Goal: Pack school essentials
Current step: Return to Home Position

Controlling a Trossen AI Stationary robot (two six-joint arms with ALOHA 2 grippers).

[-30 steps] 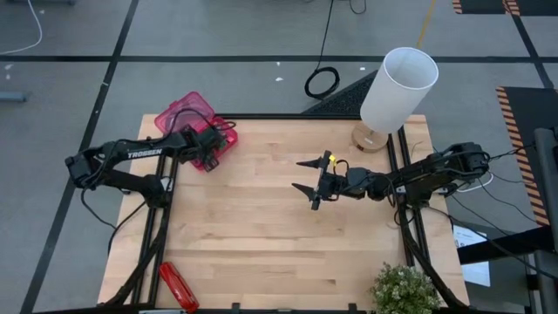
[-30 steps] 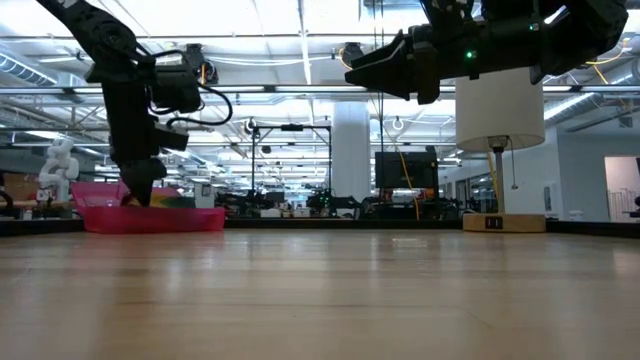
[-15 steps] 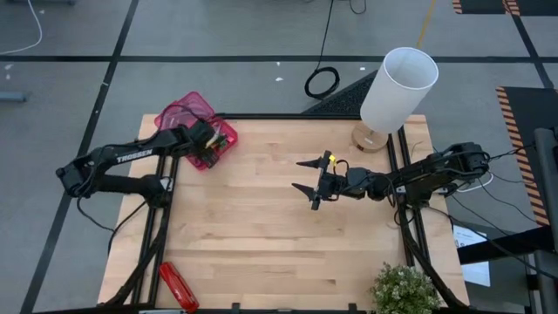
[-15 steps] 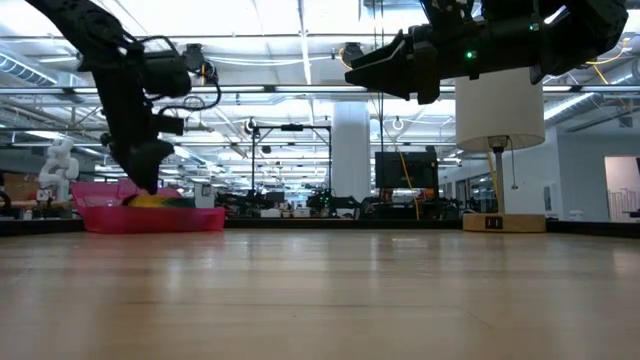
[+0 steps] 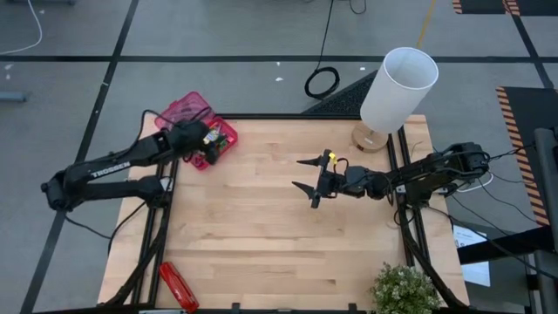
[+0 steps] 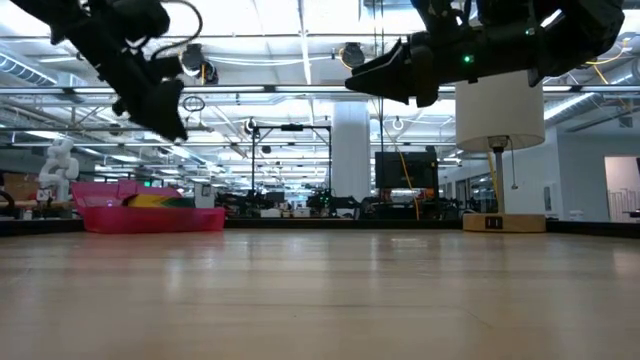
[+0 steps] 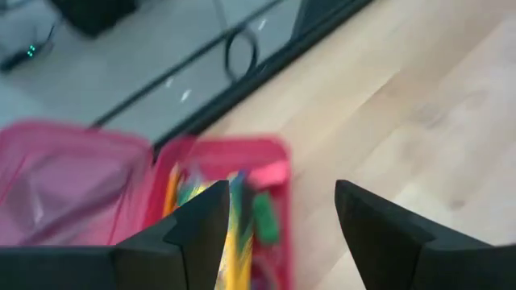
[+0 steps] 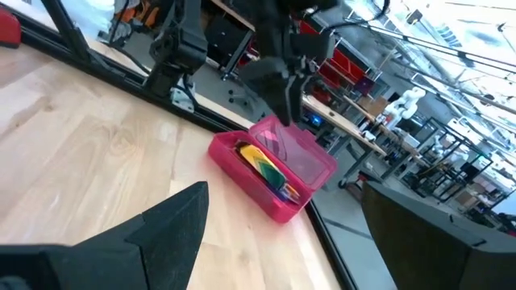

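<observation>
- One pink case [image 5: 209, 144], lid open, sits at the counter's [image 5: 261, 235] 10 o'clock corner. School essentials [image 8: 270, 175] lie inside it: yellow, green and red pieces show, too blurred in the left wrist view to count singly.
- Change: a second ago the left claw [image 5: 202, 148] was down in the case; half a second ago it was partly up; now it is clear above the case. In the low view it hangs well above the case rim.
- Left claw's fingers [image 7: 197, 234] are apart with nothing between them. Judgement: the drop is done and this is a retreat.
- The items in the case look the same through all three moments, so the drop likely landed.
- Right claw [image 5: 311, 186] has not moved: hovers high near counter centre, fingers wide apart, empty, pointing toward 9 o'clock.
- Count on the counter: one case, one red stapler-like thing [image 5: 178, 285] at the 7 o'clock edge, one lamp [image 5: 394, 87] at 1 o'clock, one plant [image 5: 405, 290] at 5 o'clock.
- No loose stationery shows on the bare wood. Judgement: packing looks nearly finished; closing the lid may remain.
</observation>
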